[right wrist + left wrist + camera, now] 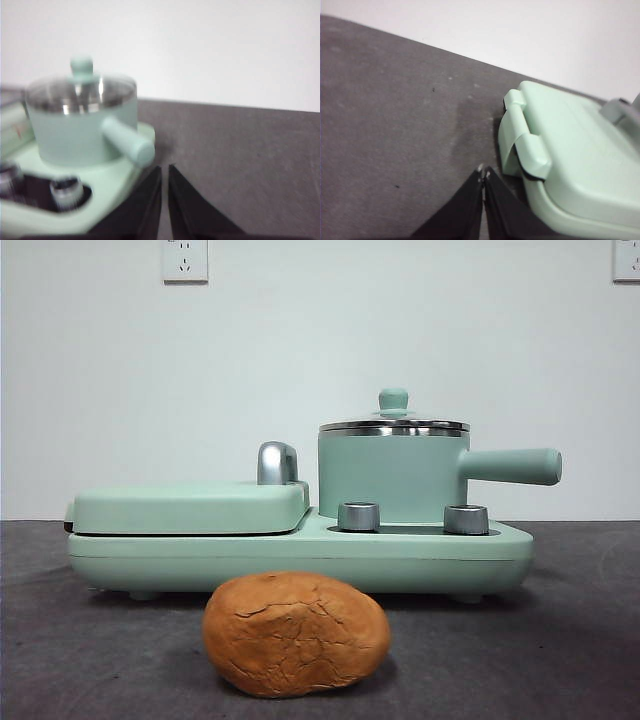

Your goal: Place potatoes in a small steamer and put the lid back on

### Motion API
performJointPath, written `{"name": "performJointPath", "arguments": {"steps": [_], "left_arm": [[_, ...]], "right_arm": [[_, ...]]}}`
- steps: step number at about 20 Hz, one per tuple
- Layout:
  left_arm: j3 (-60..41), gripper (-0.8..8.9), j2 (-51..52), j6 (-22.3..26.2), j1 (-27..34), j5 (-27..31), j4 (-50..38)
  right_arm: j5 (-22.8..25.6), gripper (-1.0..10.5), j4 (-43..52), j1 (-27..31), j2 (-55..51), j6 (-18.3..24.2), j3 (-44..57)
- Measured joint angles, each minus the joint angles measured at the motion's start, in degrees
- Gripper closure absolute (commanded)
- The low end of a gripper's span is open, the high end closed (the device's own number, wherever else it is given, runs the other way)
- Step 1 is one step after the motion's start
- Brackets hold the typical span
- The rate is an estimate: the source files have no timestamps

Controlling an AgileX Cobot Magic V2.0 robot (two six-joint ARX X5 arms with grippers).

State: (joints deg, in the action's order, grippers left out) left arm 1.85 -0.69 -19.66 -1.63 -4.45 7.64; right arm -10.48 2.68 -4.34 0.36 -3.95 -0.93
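Note:
The potato, an orange-brown cracked lump, lies on the dark table in front of the appliance. The small mint-green steamer pot stands on the right half of the appliance base, its handle pointing right. The glass lid with its green knob sits on the pot. The right wrist view shows the pot and the lid as well. My left gripper is shut and empty over the table beside the grill plate's hinge end. My right gripper is shut and empty, near the pot handle's tip. Neither arm shows in the front view.
The flat mint-green grill plate with a chrome handle fills the appliance's left half; it also shows in the left wrist view. Two steel knobs sit on the base. A white wall stands behind.

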Motion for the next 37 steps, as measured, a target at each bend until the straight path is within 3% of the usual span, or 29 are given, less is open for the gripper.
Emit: {"name": "performJointPath", "arguments": {"steps": [6,10,14,19,23,29,33,37], "left_arm": [[0.00,8.08,0.00,-12.81,0.00,0.00,-5.73],[0.00,8.07,0.00,-19.08,0.00,0.00,-13.49],[0.22,8.04,0.00,-21.79,0.00,0.00,-20.46],[6.32,8.04,-0.37,-23.12,0.00,0.00,-12.26],[15.87,8.04,-2.89,-21.84,0.00,-1.07,-2.86],[27.21,8.04,-12.37,-12.66,0.00,-8.90,9.90],[34.60,8.04,-21.20,-5.44,0.00,-15.06,16.50],[39.98,8.04,-29.31,3.04,-0.46,-19.56,22.58]], "right_arm": [[0.17,9.3,3.82,0.00,0.00,-11.23,0.00],[3.30,9.3,8.20,0.00,0.00,-18.99,0.00],[4.63,9.3,7.72,0.00,0.02,-24.83,-0.98],[3.52,9.3,1.44,0.00,2.27,-28.39,-7.91],[-1.22,9.3,-1.40,0.00,6.86,-28.89,-14.08],[-10.45,9.3,-5.57,0.00,17.46,-26.62,-23.15],[-16.68,9.3,-12.33,-0.07,25.73,-20.59,-29.75],[-17.84,9.3,-20.96,-1.46,31.87,-11.15,-35.82]]}}
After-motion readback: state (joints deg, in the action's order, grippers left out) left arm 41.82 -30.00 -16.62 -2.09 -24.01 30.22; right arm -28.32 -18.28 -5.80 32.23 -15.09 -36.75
